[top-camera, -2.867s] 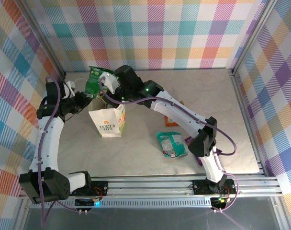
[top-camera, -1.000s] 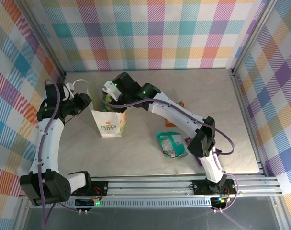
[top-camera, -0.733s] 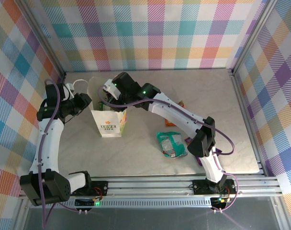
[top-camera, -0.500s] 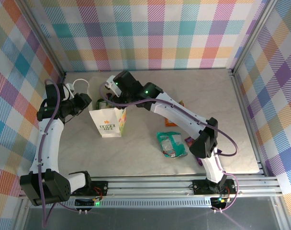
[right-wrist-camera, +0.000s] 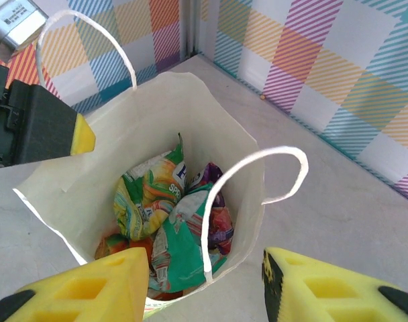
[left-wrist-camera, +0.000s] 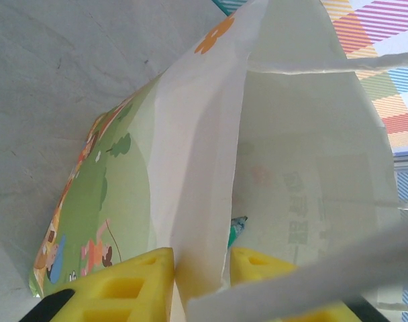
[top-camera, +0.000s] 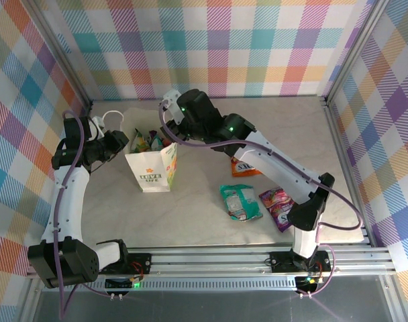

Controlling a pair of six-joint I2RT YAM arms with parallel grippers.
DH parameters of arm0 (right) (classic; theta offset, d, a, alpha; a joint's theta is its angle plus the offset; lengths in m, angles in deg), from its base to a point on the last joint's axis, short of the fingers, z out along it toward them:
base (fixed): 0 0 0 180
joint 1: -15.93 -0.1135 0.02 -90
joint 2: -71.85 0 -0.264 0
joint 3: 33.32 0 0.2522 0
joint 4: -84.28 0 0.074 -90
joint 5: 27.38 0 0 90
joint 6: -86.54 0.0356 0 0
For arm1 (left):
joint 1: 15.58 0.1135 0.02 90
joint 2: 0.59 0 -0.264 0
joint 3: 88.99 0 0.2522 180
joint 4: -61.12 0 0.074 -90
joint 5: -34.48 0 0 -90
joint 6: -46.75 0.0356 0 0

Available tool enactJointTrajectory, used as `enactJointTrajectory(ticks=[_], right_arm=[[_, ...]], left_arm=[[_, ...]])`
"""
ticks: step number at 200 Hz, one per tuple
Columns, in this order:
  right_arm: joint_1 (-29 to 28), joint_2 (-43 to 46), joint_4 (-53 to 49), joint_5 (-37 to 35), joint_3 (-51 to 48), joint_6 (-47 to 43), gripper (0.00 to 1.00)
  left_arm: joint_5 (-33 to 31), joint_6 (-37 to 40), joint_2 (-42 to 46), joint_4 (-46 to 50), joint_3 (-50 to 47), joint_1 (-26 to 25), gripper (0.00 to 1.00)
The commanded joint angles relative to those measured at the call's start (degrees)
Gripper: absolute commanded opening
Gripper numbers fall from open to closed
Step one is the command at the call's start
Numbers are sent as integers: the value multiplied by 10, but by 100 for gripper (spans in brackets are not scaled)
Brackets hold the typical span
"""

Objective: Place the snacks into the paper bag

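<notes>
The paper bag (top-camera: pixel 150 171) stands open left of centre, with snack packets (right-wrist-camera: pixel 170 221) inside. The left gripper (left-wrist-camera: pixel 200 267) pinches its wall. The right gripper (right-wrist-camera: pixel 204 278) hovers above it, jaws apart and empty.

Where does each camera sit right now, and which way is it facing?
Top external: above and behind the robot, looking down on the table; both arms show.
Left wrist: beside the paper bag, facing its wall; left gripper pinches it.
Right wrist: above the bag, looking down at the snacks; right gripper open.
Shared: the bag.
</notes>
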Motion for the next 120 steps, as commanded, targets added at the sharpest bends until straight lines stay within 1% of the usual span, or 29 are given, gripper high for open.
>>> enactJointTrajectory(ticks=[1,19,39,67,102,120], right_arm=[[-3,30,12,-13,-33,12,49],[-3,50,15,-27,-60,7,52],[-3,75,15,-49,-94,12,53],[-1,128,27,-78,-176,29,56],[17,192,22,-96,-277,84,58],[33,225,19,-90,-321,116,59]], left_arm=[[15,5,12,6,6,7,29],[12,13,11,13,12,8,29],[13,14,12,14,12,8,29],[13,19,13,15,10,7,29],[16,18,9,15,9,8,30],[14,18,10,16,11,8,30]])
